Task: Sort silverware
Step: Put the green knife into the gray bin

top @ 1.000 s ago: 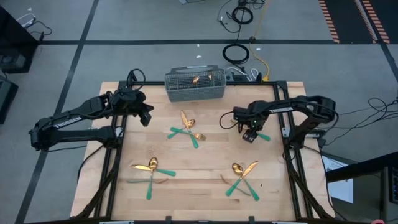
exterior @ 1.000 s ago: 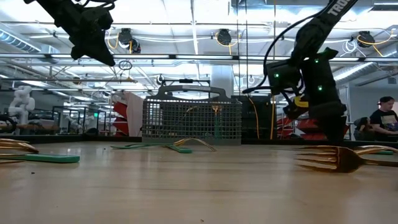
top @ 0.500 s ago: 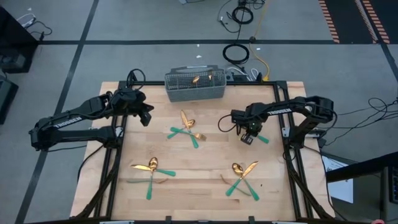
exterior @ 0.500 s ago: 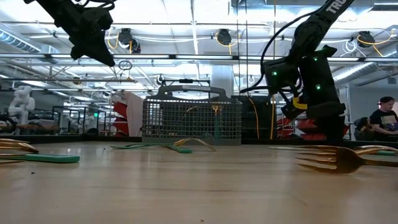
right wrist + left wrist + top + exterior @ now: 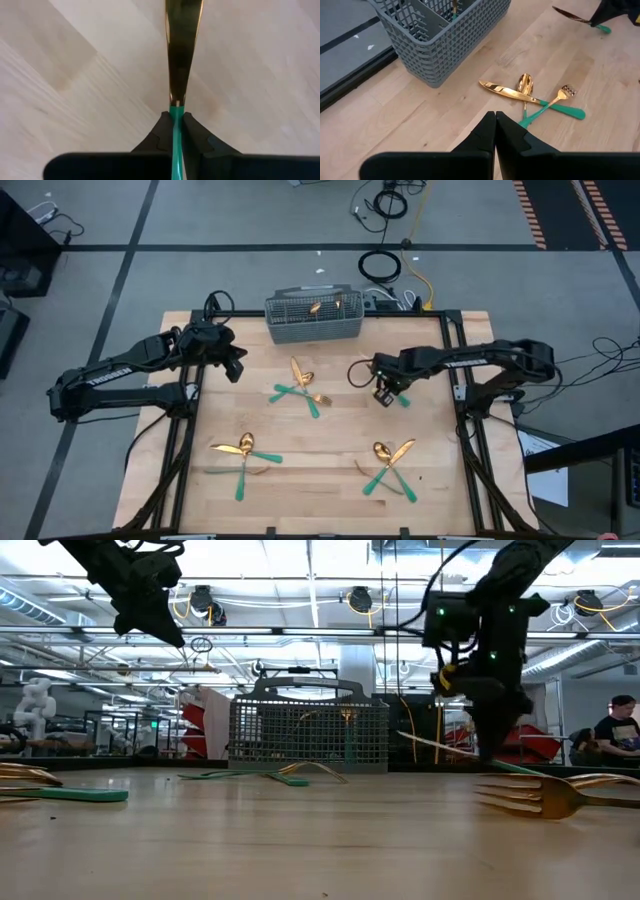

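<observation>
— On the right half of the table (image 5: 200,480), what is held?

— A knife (image 5: 181,50) is clamped by its green handle between the fingers (image 5: 159,134) of the right gripper (image 5: 384,393). In the right wrist view the gold blade is seen sticking straight out ahead of the fingers, above the wood. In the low view the knife is tilted, blade end toward the basket (image 5: 313,316).

— And the rest of the silverware?

— Three small heaps are left on the table: one crossed group (image 5: 300,388) near the middle, one (image 5: 241,453) at the front left, one (image 5: 388,465) at the front right. At least one gold piece (image 5: 315,307) is already stood in the basket at the back edge.

— The left gripper?

— The left gripper (image 5: 232,367) is held above the back-left part of the table, fingers pressed together on nothing.

— How is such a knife expected to behave?

— It is judged light and stiff, so no sag is expected. The polished gold end looks slippery and narrow; the green handle is judged the better place to be gripped, as is done here. Because it is held near the joint of handle and blade, some swing about the fingers could occur if the arm is moved sharply.

— What is called for next?

— Probably the knife is to be carried over the basket and lowered into a compartment. Which compartment suits knives cannot be told from here.
</observation>
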### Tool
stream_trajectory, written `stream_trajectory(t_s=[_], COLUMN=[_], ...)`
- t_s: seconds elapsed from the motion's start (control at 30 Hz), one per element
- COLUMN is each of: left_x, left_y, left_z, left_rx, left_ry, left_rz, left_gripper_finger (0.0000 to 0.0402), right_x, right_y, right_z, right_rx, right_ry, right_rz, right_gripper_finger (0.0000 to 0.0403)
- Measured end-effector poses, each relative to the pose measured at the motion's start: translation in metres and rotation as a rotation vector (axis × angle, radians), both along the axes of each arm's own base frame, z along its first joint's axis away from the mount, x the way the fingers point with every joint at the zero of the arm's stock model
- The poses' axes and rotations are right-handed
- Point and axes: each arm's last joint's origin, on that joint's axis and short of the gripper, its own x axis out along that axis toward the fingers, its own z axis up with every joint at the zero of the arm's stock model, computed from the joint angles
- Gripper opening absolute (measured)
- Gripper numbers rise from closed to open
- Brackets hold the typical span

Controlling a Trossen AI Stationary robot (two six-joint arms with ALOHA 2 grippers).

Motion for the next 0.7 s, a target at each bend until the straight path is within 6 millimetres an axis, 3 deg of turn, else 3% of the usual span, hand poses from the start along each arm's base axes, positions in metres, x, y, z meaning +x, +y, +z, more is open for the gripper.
stream_trajectory(t_s=[0.2,0.43,0.57,0.7], left_x=[0.0,0.0,0.0,0.0], left_y=[0.0,0.0,0.0,0.0], left_z=[0.0,0.0,0.0,0.0], left_rx=[0.0,0.001,0.002,0.007], left_ry=[0.0,-0.001,-0.003,-0.001], left_rz=[0.0,0.0,0.0,0.007], left_gripper_finger=[0.001,0.001,0.001,0.001], right_x=[0.015,0.042,0.054,0.073], right_y=[-0.001,-0.012,-0.026,-0.048], right_z=[0.018,0.051,0.071,0.085], right_rx=[-0.061,-0.223,-0.355,-0.451], right_ry=[-0.249,-0.685,-0.907,-0.946], right_rz=[-0.053,-0.139,-0.189,-0.187], right_gripper_finger=[0.0,0.0,0.0,0.0])
